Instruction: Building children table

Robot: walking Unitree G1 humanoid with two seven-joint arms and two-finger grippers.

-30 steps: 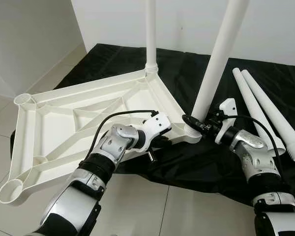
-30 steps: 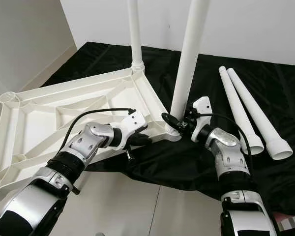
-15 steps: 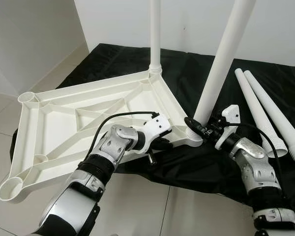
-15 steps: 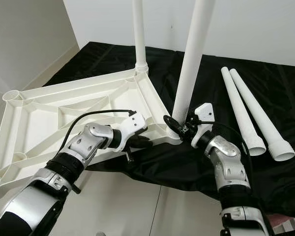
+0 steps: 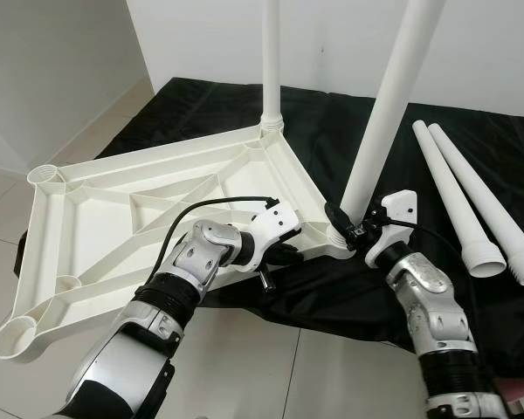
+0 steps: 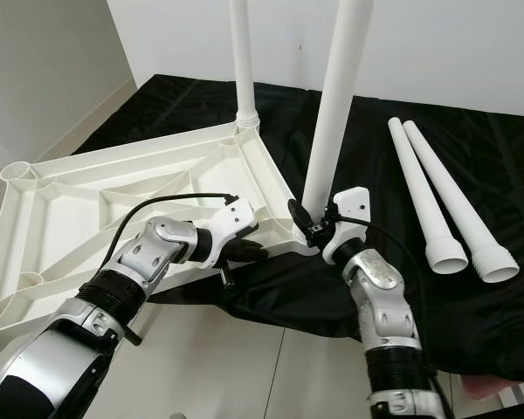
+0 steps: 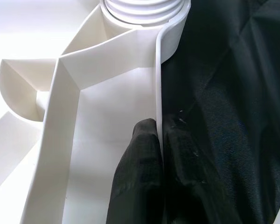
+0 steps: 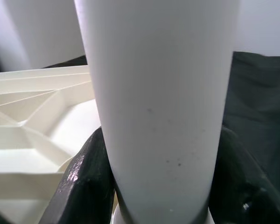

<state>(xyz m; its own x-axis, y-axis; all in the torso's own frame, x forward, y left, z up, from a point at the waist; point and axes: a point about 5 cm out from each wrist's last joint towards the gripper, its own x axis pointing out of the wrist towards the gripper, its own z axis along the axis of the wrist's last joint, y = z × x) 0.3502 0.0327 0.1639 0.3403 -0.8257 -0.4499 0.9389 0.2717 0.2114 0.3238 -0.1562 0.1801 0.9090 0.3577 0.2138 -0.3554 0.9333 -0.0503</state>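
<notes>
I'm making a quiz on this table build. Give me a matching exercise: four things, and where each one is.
1. left gripper
2. right gripper
3. far leg
4. two spare legs

a. lying on the black cloth
b. upright in the far corner socket
c. pinching the tabletop's rim
d. around the near leg's base

Pairs: 1-c, 2-d, 3-b, 4-a

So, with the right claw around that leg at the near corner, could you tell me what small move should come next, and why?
Probably a further twist of the leg by the right claw, which grips it just above its corner socket, where thread ridges remain exposed and the leg leans. The left claw pinches the tabletop rim and should hold it steady.
</notes>
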